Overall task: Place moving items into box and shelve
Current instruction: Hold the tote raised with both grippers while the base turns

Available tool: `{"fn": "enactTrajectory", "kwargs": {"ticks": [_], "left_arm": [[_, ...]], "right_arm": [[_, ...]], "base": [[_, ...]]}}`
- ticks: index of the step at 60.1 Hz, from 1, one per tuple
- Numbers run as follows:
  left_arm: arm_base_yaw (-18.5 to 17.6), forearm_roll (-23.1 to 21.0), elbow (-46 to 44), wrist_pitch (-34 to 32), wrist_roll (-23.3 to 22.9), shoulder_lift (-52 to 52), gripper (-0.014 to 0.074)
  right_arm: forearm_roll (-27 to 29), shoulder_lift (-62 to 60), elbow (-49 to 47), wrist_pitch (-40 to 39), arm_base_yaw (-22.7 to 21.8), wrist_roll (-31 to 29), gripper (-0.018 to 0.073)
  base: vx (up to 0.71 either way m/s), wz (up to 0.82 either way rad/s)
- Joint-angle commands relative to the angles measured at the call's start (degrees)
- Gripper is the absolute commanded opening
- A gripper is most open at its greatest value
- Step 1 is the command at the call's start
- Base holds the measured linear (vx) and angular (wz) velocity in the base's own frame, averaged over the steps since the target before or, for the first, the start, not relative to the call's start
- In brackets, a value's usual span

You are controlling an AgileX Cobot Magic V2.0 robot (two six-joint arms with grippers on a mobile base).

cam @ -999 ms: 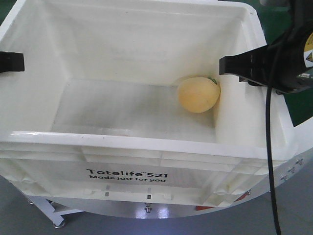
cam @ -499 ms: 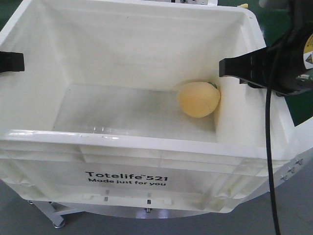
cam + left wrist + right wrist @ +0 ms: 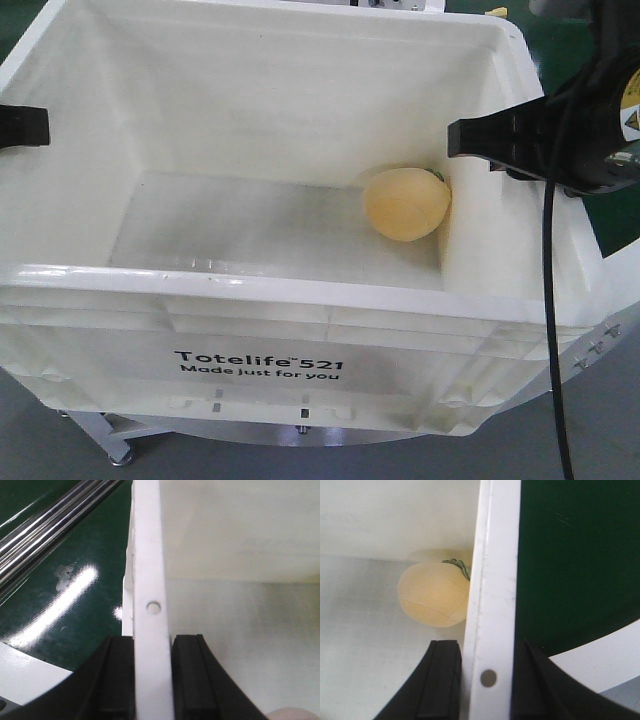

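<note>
- Against the view of 1 second ago, the box [image 3: 250, 300] has shifted a little in the front view: its far rim now shows a little more along the top and the peach-like item [image 3: 405, 203] sits slightly lower in frame. Over the last half second almost nothing differs.
- My reading: packing looks done for this item, and the carry toward the shelf has begun and is pausing or going slowly.
- The peach-like item lies on the box floor, touching the right wall near the far corner. It is a rounded, matte, pale yellow-orange lump with a soft-looking skin, faint seams and a small green leaf at its top.
- The box is a white, smooth, slightly glossy plastic tote with a ribbed rim, black print on its front and a small round hole in each side rim.
- The left gripper [image 3: 152, 680] clamps the left rim, 1 black pad on each face, nearly closed.
- The right gripper [image 3: 487, 680] pinches the right rim the same way.
- Beyond: a dark green glossy surface [image 3: 580, 555] and shiny metal rails [image 3: 50, 525].
</note>
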Motion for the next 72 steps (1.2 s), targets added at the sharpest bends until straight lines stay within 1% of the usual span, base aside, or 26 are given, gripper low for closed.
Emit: {"fn": "enactTrajectory", "kwargs": {"ticks": [1,40,56,72], "left_arm": [[-0.29,4.18,-2.47,-7.56,-0.47,-1.82,-0.0017],[-0.29,4.18,-2.47,-7.56,-0.47,-1.82,-0.0016],[-0.29,4.18,-2.47,-7.62,-0.47,-1.82,-0.0016],[-0.29,4.18,-2.47,-7.62,-0.47,-1.82,-0.0016]], "right_arm": [[-6.70,-1.74,-1.95,-2.70,-0.36,-0.16,-0.0011],[-6.70,-1.74,-1.95,-2.78,-0.36,-0.16,-0.0011],[-6.70,-1.74,-1.95,-2.78,-0.36,-0.16,-0.0011],[-6.70,-1.74,-1.95,-2.78,-0.36,-0.16,-0.0011]], "base": [[0.00,0.00],[-0.01,0.05],[-0.06,0.25],[-0.07,0.43]]}}
